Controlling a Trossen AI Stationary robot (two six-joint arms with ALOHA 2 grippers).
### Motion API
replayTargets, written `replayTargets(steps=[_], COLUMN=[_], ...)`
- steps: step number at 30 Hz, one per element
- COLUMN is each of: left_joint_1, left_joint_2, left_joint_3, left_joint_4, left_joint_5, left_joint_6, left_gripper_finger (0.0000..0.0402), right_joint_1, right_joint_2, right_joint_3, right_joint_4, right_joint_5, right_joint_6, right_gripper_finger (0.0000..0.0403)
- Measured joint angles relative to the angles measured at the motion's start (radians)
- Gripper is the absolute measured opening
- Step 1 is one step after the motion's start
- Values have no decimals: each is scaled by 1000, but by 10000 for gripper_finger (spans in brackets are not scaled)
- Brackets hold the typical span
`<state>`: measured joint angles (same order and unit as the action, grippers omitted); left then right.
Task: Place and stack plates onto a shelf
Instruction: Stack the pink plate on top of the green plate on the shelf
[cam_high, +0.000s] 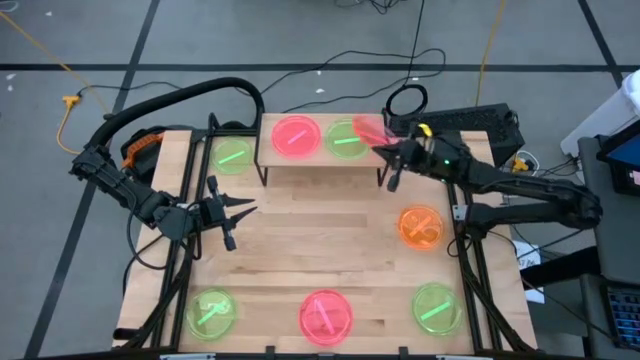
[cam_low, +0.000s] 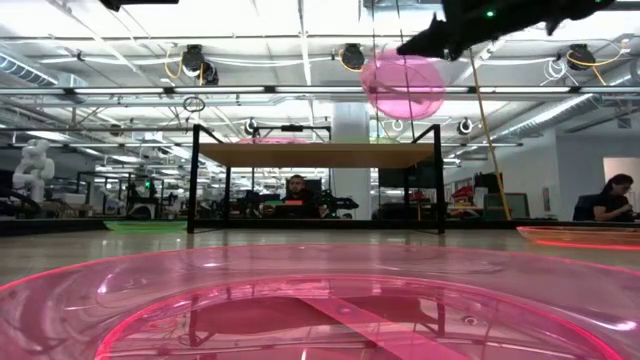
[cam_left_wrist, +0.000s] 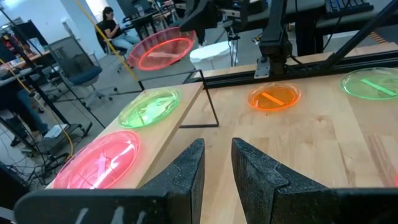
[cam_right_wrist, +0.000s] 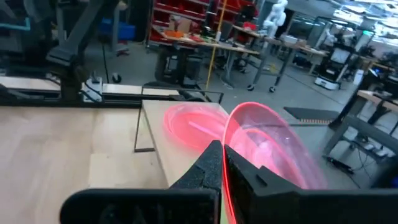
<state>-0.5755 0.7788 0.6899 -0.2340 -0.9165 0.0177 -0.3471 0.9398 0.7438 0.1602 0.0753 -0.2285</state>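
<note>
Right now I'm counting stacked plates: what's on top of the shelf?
Two single plates lie on the shelf: a pink plate and a green plate. The right gripper holds another pink plate above the green one, partly covering it.

The shelf (cam_high: 320, 163), a light-wood board on thin black legs, stands at the counter's twelve o'clock edge. On it lie a pink plate (cam_high: 296, 135) and a green plate (cam_high: 346, 140). A second pink plate (cam_high: 372, 129) hangs tilted above the shelf's right end, pinched in the right claw (cam_high: 392, 152). Flat on the counter lie an orange plate (cam_high: 420, 227) at three o'clock, green plates at five (cam_high: 437, 306), seven (cam_high: 211, 313) and eleven (cam_high: 232, 155), and a pink plate (cam_high: 326, 316) at six.
</note>
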Motion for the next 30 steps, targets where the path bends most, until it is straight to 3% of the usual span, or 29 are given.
replayTargets(steps=[14, 20, 30], left_joint_1=[0, 0, 0], left_joint_2=[0, 0, 0], left_joint_3=[0, 0, 0], left_joint_4=[3, 3, 1], left_joint_5=[0, 0, 0], left_joint_6=[-8, -12, -13], left_gripper_finger=[88, 88, 88], right_joint_1=[20, 20, 19], right_joint_2=[316, 425, 511], right_joint_3=[314, 344, 345], right_joint_4=[-163, -215, -268], right_joint_5=[1, 82, 160], right_joint_6=[-196, -287, -307], right_gripper_finger=[0, 0, 0])
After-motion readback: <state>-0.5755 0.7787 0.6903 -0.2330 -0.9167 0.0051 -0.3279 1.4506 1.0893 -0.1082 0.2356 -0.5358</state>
